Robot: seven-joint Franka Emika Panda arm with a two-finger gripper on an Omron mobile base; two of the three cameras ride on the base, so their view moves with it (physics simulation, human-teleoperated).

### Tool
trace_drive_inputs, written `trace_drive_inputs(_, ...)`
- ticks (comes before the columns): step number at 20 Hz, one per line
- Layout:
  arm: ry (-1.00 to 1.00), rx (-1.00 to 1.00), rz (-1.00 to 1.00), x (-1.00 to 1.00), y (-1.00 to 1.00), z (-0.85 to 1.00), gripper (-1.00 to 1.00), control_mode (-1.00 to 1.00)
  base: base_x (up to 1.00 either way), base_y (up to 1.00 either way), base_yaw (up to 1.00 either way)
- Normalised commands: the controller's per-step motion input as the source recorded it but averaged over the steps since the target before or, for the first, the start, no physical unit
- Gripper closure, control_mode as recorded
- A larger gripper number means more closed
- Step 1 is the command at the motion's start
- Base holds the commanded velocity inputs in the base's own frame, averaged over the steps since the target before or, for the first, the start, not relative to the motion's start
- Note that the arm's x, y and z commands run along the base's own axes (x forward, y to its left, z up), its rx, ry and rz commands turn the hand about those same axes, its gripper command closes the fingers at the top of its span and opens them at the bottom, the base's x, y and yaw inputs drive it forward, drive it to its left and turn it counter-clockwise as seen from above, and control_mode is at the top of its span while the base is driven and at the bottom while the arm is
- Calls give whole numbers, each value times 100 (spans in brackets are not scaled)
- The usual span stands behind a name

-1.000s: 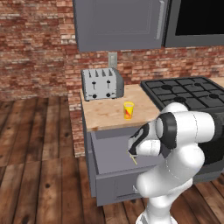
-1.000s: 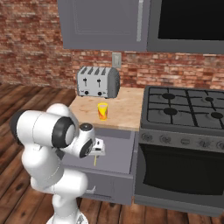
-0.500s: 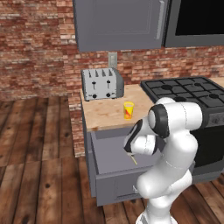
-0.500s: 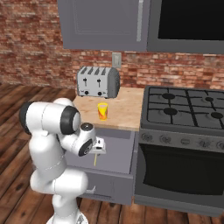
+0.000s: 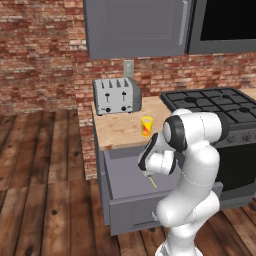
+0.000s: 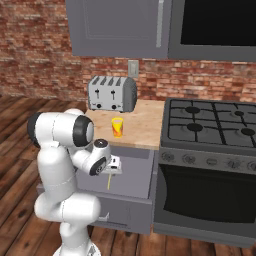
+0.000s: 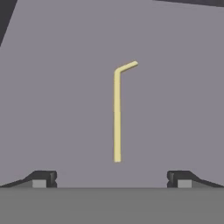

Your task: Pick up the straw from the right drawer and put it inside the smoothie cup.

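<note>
The right drawer [image 5: 120, 172] stands pulled out below the counter. On its grey floor [image 7: 57, 87] lies the straw [image 7: 117, 113], thin and pale yellow with a bent tip. In the base views the straw [image 5: 151, 181] [image 6: 108, 182] shows just below my hand. My gripper [image 7: 111, 179] hangs open above it, one fingertip [image 7: 43, 178] on each side of the near end, touching nothing. The gripper [image 5: 146, 173] [image 6: 114, 170] is over the open drawer. The smoothie cup [image 5: 146, 126] [image 6: 117, 127], yellow with a red-orange mark, stands upright on the wooden counter behind the drawer.
A silver toaster [image 5: 116, 96] [image 6: 112, 93] stands at the back of the counter. A black gas stove [image 5: 215, 100] [image 6: 210, 130] adjoins the counter on the right. Grey upper cabinets [image 5: 135, 27] hang above. The drawer's front panel [image 6: 122, 212] juts out toward my base.
My arm's upper links have swung and folded inward, while the hand stays over the drawer above the straw. The jaws remain open. The straw and cup have not moved.
</note>
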Motion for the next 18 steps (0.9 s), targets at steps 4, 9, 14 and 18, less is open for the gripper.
trace_drive_inputs(4, 1, 0, -1, 19, 0, -19, -100, -100, 0, 0, 0)
trace_drive_inputs(9, 2, 0, 0, 22, 0, -23, -100, -100, 0, 0, 0)
trace_drive_inputs(14, 2, 0, -1, 19, 0, -27, -100, -100, 0, 0, 0)
trace_drive_inputs(18, 1, 0, -1, 17, 0, -32, -100, -100, 0, 0, 0)
